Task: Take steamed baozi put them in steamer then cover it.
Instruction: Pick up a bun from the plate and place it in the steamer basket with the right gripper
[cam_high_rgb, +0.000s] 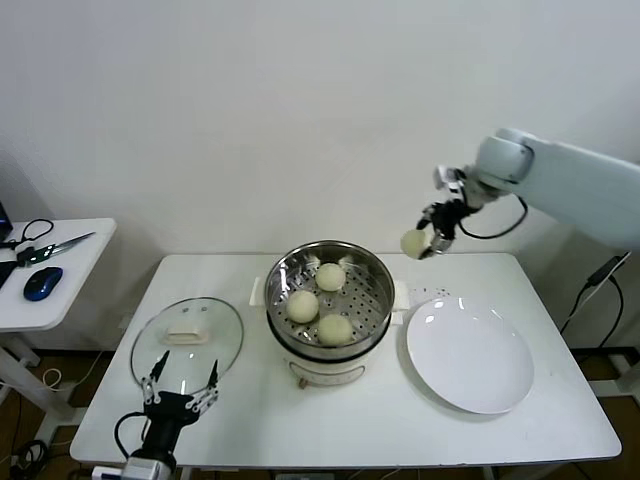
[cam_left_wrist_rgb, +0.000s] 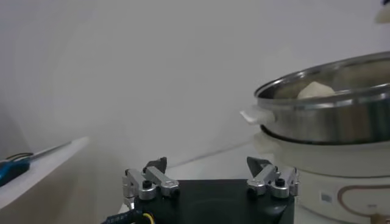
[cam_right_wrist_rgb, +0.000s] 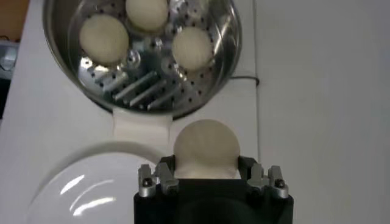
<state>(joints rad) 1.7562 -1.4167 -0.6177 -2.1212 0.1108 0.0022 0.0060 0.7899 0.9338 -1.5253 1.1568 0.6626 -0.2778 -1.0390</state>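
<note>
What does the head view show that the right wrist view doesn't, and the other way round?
Only the head view shows the cover lying on the table left of the steamer, and the open left pincer near it. Only the right wrist view shows the perforated tray's slots and the right pincer from close behind. Both share three baozi in the steamer, the white plate, and the fourth baozi held aloft by the right pincer.

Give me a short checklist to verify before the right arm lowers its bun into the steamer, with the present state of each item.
1. Right gripper holds the fourth baozi firmly: ok.
2. Steamer is uncovered: ok.
3. Three baozi already sit on the tray, free spot left: ok.
4. Held bun is above the pot: not ok, it hangs beyond the far right rim.
5. Cover lies on the table, out of the path: ok.
6. Left gripper is open near the cover: ok.
</note>
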